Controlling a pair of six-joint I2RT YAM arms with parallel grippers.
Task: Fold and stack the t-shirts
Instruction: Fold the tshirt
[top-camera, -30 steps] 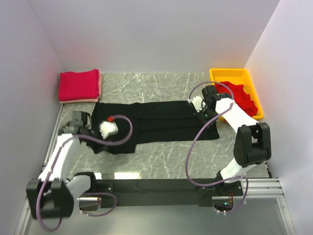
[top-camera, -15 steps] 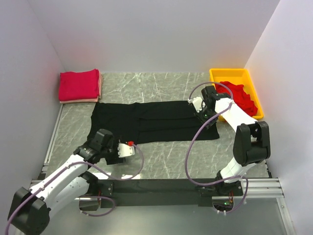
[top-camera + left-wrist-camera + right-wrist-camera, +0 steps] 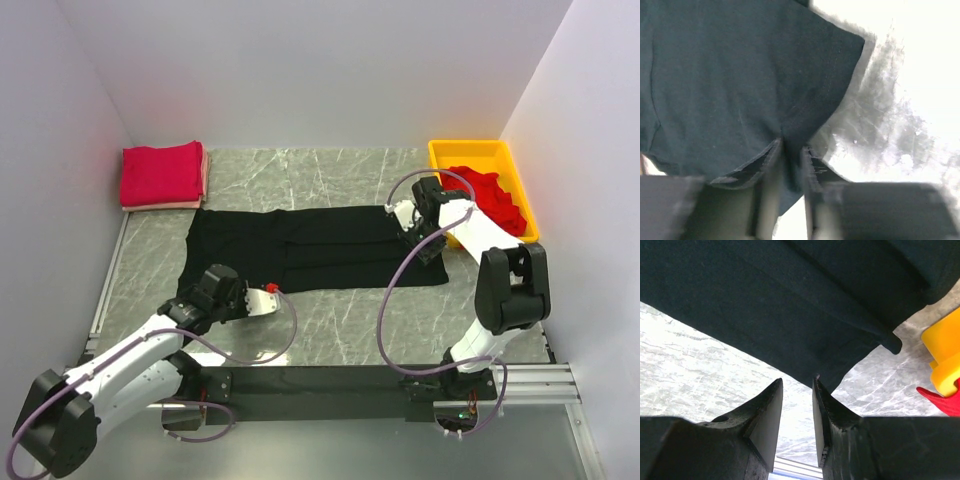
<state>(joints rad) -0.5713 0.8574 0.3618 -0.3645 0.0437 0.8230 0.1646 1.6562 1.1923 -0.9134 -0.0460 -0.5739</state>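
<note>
left gripper (image 3: 793, 145) narrow, pinching black t-shirt (image 3: 310, 250) edge. right gripper (image 3: 797, 382) narrow at its corner; hold unconfirmed. advise lifting both ends level, cloth taut.

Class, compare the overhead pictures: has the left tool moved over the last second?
Yes. The left tool has moved down the view, farther from the folded red stack. It has gone from over the black t-shirt to its near edge.
</note>
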